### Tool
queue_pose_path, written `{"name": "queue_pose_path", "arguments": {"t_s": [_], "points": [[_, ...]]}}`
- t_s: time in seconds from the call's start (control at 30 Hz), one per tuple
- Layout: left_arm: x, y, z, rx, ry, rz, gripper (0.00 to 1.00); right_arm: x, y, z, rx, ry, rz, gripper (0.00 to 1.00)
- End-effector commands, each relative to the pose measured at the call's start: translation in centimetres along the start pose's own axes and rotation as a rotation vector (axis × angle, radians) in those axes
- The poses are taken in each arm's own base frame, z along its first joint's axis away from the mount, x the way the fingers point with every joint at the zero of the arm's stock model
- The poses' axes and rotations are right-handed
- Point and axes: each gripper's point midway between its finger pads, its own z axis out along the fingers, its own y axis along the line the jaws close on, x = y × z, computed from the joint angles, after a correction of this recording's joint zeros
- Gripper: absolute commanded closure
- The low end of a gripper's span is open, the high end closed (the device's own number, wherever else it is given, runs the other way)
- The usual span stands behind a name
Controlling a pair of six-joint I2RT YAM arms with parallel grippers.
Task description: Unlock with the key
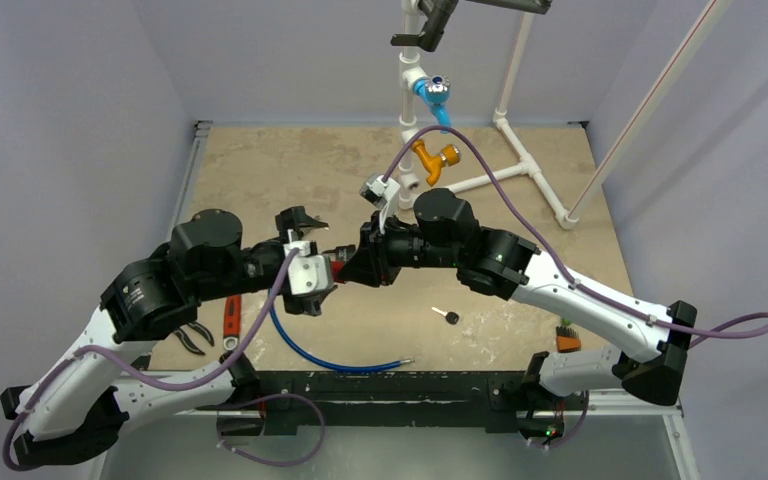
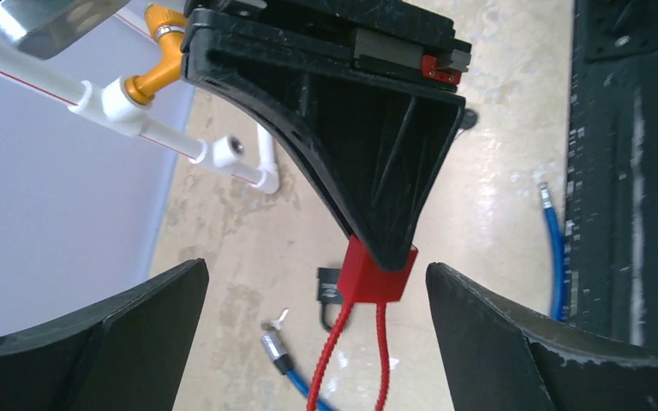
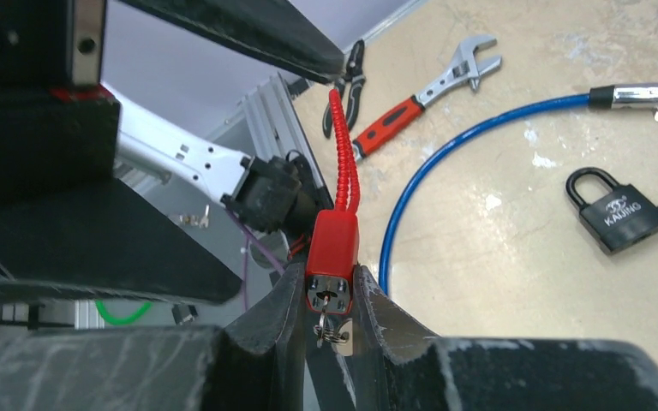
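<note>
Red lock body (image 3: 332, 248) sits pinched between the fingers of the right gripper (image 3: 330, 291), which are closed on its flanks and hold it above the table between the two arms. Its long axis runs along that gripper's reach: the keyed face, with a small key (image 3: 332, 330) hanging in it, points back toward the right wrist, while the red cable loop (image 3: 340, 145) runs toward the left gripper (image 2: 317, 272). That gripper stands spread wide and empty, a jaw on either side of the lock. It is the free hand, yet I judge it faces the wrong end for turning the key. Below lie a black padlock (image 3: 619, 214), a blue cable (image 3: 445, 163), an adjustable wrench (image 3: 420, 94) and pliers (image 3: 353, 77) on the mottled beige tabletop (image 1: 290, 160). Beyond stands a white pipe frame (image 1: 520, 150) against pale lilac walls.
</note>
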Motion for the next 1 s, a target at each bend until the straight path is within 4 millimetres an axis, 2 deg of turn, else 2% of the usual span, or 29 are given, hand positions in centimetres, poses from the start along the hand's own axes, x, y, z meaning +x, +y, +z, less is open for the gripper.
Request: {"name": "queue_pose_path", "arguments": {"t_s": [0.0, 0.2, 0.33, 0.43, 0.5, 0.73, 0.77, 0.83, 0.87, 0.97], "points": [[-1.6, -3.0, -1.8, 0.152, -0.091, -0.169, 0.0, -1.9, 2.5, -2.6, -0.069, -0.015, -0.116, 1.0], [-1.5, -5.6, -1.7, 0.379, -0.089, -0.35, 0.0, -2.7, 3.8, -3.7, -0.11, -0.007, -0.175, 1.0], [-0.2, -4.8, -0.1, 0.365, -0.06, -0.354, 0.01, -3.0, 4.6, -4.1, -0.135, 0.012, -0.202, 1.0], [-0.6, -4.5, 0.5, 0.383, -0.081, -0.364, 0.05, -3.1, 4.8, -4.2, -0.139, 0.024, -0.214, 1.0], [-0.9, -4.8, 0.7, 0.423, -0.086, -0.382, 0.12, -3.2, 4.9, -4.2, -0.138, 0.03, -0.221, 1.0], [-1.5, -5.5, 0.6, 0.481, -0.114, -0.389, 0.46, -2.9, 5.5, -3.8, -0.157, 0.073, -0.248, 1.0], [-1.7, -5.5, 0.5, 0.49, -0.12, -0.391, 0.55, -2.7, 5.4, -3.6, -0.156, 0.081, -0.251, 1.0], [-1.8, -5.7, 0.4, 0.502, -0.12, -0.396, 0.97, -2.5, 5.5, -3.4, -0.158, 0.088, -0.255, 1.0], [-1.8, -5.7, 0.4, 0.501, -0.12, -0.398, 1.0, -2.5, 5.5, -3.4, -0.158, 0.089, -0.257, 1.0], [-1.8, -6.0, 0.3, 0.507, -0.124, -0.405, 1.0, -2.5, 5.4, -3.2, -0.155, 0.085, -0.257, 1.0]]}}
